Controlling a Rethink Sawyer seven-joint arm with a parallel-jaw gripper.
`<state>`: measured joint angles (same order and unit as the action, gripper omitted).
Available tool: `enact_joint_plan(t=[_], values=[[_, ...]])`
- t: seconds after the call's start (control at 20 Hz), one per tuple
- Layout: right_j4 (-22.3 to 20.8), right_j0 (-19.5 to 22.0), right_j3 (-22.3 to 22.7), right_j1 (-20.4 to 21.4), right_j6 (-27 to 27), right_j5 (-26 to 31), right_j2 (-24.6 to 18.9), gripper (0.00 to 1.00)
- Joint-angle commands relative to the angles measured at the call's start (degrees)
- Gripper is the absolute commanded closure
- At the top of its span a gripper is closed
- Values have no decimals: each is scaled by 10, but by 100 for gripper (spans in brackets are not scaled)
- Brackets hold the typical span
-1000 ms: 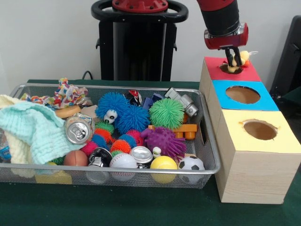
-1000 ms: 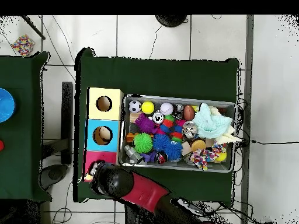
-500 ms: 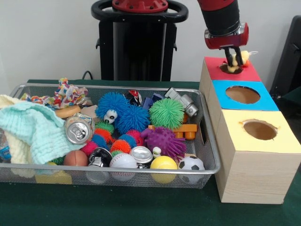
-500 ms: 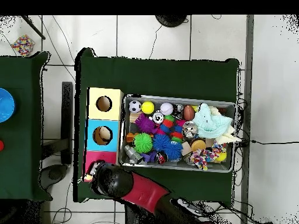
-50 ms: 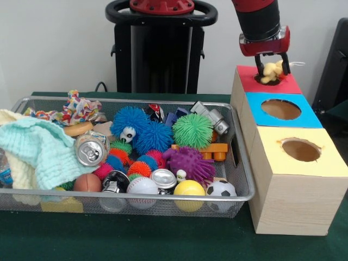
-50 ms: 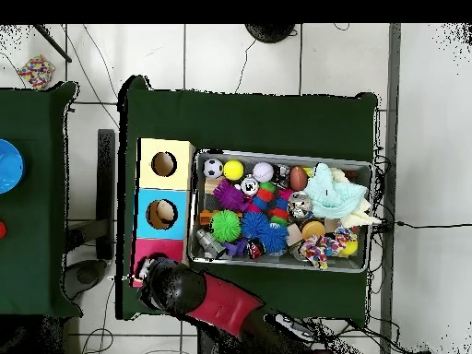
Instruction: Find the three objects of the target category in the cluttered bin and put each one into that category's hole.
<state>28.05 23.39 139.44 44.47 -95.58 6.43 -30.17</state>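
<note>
My gripper [image 5: 272, 67] hangs over the round hole in the red box top [image 5: 289, 84], at the far end of the row of boxes. Its fingers [image 5: 286, 63] stand spread open. A small yellow plush toy [image 5: 270, 72] sits between them at the mouth of the hole, partly sunk in. In the overhead view the red and black arm [image 6: 184, 290] covers the red box [image 6: 166, 247] and hides the gripper. The wire bin [image 5: 243, 168] holds spiky balls [image 5: 192, 130], sports balls [image 5: 189, 188], cans [image 5: 91, 149] and cloths [image 5: 38, 147].
The blue box [image 5: 308, 118] and the yellow box [image 5: 331, 163] each have an open round hole. The bin [image 6: 367, 217] stands right beside the boxes. A blue dish [image 6: 7, 166] lies on a second table at the overhead view's left.
The fingers have spread apart around the yellow plush toy, and the gripper has shifted slightly to the right over the red hole. Nothing in the bin has moved.
</note>
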Motion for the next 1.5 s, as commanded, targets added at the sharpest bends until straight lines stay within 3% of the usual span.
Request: enact_joint_plan(t=[0.05, 0.45, 0.9, 1.15, 1.5], values=[[17, -18, -20, -9, -126, 57, 18, 0], [8, -41, -40, -3, -107, 79, 56, 0], [-78, -189, -173, 12, -83, 208, 277, 0], [-102, -211, -196, 10, -89, 180, 308, 0], [-133, -258, -229, 3, -102, 187, 368, 0]])
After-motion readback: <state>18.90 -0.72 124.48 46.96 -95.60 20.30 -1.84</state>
